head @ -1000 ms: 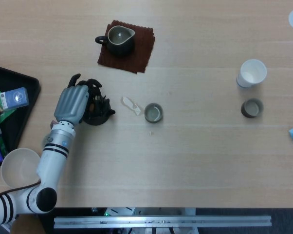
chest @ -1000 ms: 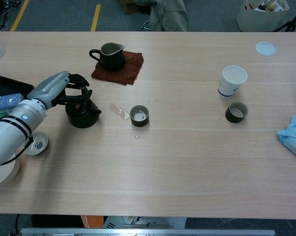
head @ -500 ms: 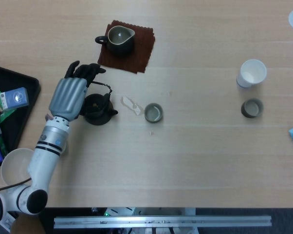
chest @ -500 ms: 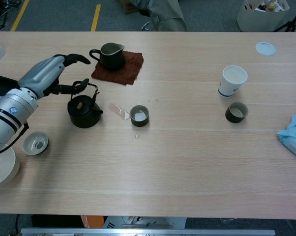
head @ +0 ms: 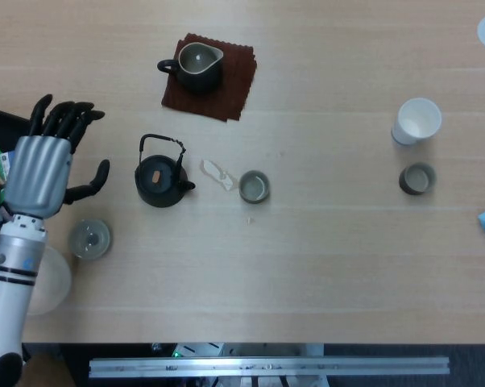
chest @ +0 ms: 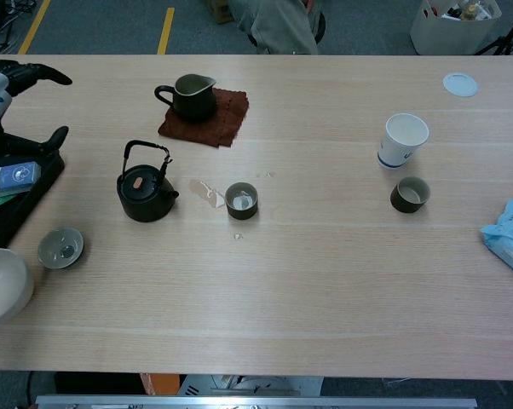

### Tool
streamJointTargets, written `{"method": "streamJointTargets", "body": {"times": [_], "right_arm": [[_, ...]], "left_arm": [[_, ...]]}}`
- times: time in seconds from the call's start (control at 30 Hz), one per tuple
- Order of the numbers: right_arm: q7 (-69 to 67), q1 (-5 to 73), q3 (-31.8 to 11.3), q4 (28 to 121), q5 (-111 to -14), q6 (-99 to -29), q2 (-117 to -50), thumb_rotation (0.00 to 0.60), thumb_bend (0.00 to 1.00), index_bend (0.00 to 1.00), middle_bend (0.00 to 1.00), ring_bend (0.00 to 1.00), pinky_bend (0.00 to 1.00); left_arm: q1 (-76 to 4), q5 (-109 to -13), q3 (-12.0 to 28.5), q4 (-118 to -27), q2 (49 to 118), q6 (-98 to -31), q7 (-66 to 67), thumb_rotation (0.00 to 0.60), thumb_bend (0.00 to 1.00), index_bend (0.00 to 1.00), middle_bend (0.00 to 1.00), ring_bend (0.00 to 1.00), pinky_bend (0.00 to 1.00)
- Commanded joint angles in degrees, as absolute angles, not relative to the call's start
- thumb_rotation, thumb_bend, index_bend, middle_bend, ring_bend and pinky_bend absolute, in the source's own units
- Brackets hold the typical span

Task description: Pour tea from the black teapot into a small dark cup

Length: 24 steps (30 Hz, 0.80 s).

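Release looks complete: the left hand (head: 41, 165), which a moment ago was wrapped over the black teapot (head: 160, 177) and half a second ago was lifting off its handle, has pulled well away to the teapot's left, fingers spread and holding nothing. The teapot stands upright on the table (head: 323, 266), handle raised, spout turned toward the small dark cup (head: 254, 186) near its right. A small wet patch (head: 217, 173) lies between them, and the cup seems to hold some pale liquid in the chest view. I judge the pour finished and the hand retreating. Neither view shows the right hand.
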<state>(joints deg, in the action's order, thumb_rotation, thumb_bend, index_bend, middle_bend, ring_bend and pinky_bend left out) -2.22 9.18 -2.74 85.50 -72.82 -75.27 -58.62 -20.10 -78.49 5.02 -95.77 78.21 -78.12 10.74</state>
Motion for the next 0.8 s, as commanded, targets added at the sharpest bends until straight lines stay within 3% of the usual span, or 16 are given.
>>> {"method": "streamJointTargets", "body": {"times": [0.03, 0.33, 0.8], "right_arm": [[-2.4, 6.8, -2.2, 86.0, -74.1, -78.3, -59.4, 0.6, 0.18, 0.15, 0.2, 0.01, 0.05], [-2.9, 4.3, -2.0, 85.7, -77.6, -82.5, -60.2, 0.6, 0.18, 0.15, 0.2, 0.01, 0.05], [-5.8, 5.3, -0.8, 84.0, -85.4, -82.5, -60.9, 0.6, 0.18, 0.15, 0.2, 0.01, 0.05]], "left_arm": [[-17.6, -80.6, 3.5, -97.4, 76.5, -81.6, 10.1, 0.478, 0.38, 0.22, 0.2, 0.13, 0.04], [-12.3, -85.3, 0.3, -98.6, 74.5, -87.8, 9.8, 0.482, 0.38, 0.25, 0.22, 0.14, 0.04], [-9.2, -86.5, -1.0, -101.7, 72.1, -88.3, 10.9, 0.501, 0.38, 0.25, 0.22, 0.14, 0.04]]}}
